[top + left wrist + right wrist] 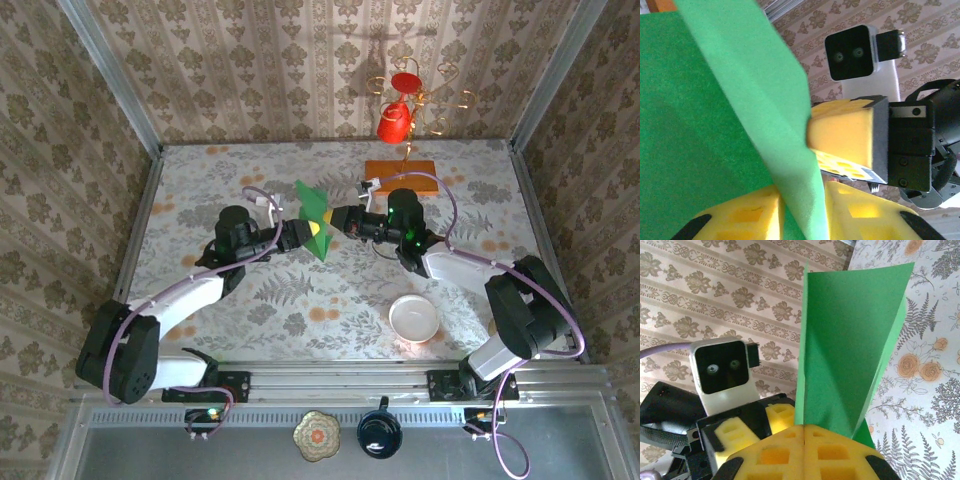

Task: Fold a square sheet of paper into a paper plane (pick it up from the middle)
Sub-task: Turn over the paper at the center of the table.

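The square sheet of paper (316,205), bright green and partly folded into a pointed shape, is held upright above the middle of the table. My right gripper (336,219) is shut on its lower edge; in the right wrist view the yellow pads meet at the seam (805,427) and the paper (850,340) rises out of it. My left gripper (311,232) faces it from the left. In the left wrist view its jaws (802,194) stand slightly apart with a flap of the paper (765,115) running between them. The right gripper's pad (845,137) presses on that flap.
An orange wooden slab (400,177) lies at the back right, with a red ornament on a gold wire stand (398,118) behind it. A white bowl (414,318) sits near the right arm's base. A dark cup (380,433) and a patterned dish (317,435) rest on the front ledge.
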{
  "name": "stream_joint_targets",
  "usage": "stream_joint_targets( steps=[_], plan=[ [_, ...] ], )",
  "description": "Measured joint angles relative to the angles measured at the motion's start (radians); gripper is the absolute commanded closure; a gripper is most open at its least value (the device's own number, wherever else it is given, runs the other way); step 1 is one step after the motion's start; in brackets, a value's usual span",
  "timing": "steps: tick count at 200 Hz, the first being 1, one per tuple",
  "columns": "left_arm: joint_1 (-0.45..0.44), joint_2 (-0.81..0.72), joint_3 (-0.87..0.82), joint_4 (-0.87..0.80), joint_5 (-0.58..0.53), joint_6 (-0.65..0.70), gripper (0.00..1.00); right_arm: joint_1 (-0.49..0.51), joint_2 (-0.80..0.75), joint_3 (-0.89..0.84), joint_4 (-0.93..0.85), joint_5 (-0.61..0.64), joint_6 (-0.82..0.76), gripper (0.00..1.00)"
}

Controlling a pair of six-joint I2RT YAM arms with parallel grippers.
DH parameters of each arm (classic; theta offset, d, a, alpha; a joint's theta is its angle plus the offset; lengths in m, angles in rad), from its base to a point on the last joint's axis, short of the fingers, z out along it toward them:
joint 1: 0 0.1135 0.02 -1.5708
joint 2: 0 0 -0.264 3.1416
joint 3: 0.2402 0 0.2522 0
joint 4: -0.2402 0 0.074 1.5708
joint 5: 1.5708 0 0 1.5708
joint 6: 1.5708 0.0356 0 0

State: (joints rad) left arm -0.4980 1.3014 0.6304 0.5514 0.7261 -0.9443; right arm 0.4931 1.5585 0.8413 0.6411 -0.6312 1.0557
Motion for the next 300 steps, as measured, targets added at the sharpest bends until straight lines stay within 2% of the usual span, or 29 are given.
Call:
stream_joint_targets(
  steps=[46, 87, 109, 127, 152, 187, 212, 243, 266, 300],
  plan=[
    [0.000, 0.014, 0.000, -0.001, 0.000, -0.005, 0.84, -0.008, -0.004, -0.002, -0.006, -0.005, 0.005, 0.73],
    [0.002, 0.014, 0.013, -0.040, -0.001, 0.026, 0.87, -0.036, -0.055, -0.010, -0.100, 0.010, -0.014, 0.58],
    [0.003, 0.014, 0.043, -0.127, -0.016, 0.087, 0.88, -0.057, -0.102, -0.011, -0.205, 0.051, -0.053, 0.52],
    [0.002, 0.014, 0.102, -0.278, -0.069, 0.185, 0.88, -0.070, -0.145, -0.012, -0.296, 0.093, -0.093, 0.50],
    [-0.026, 0.014, 0.233, -0.552, -0.241, 0.359, 0.88, -0.078, -0.223, -0.014, -0.429, 0.178, -0.161, 0.47],
    [-0.148, 0.047, 0.448, -0.874, -0.610, 0.591, 0.90, -0.079, -0.371, -0.061, -0.575, 0.342, -0.256, 0.45],
    [-0.216, 0.158, 0.573, -1.008, -0.884, 0.711, 0.91, -0.083, -0.440, -0.099, -0.665, 0.452, -0.301, 0.45],
    [-0.298, 0.377, 0.691, -1.126, -1.197, 0.830, 0.91, -0.100, -0.480, -0.129, -0.748, 0.554, -0.323, 0.45],
    [-0.329, 0.510, 0.737, -1.168, -1.324, 0.879, 0.92, -0.121, -0.498, -0.146, -0.789, 0.603, -0.324, 0.45],
    [-0.339, 0.635, 0.767, -1.196, -1.430, 0.912, 0.92, -0.146, -0.516, -0.163, -0.810, 0.630, -0.323, 0.45]
  ],
)
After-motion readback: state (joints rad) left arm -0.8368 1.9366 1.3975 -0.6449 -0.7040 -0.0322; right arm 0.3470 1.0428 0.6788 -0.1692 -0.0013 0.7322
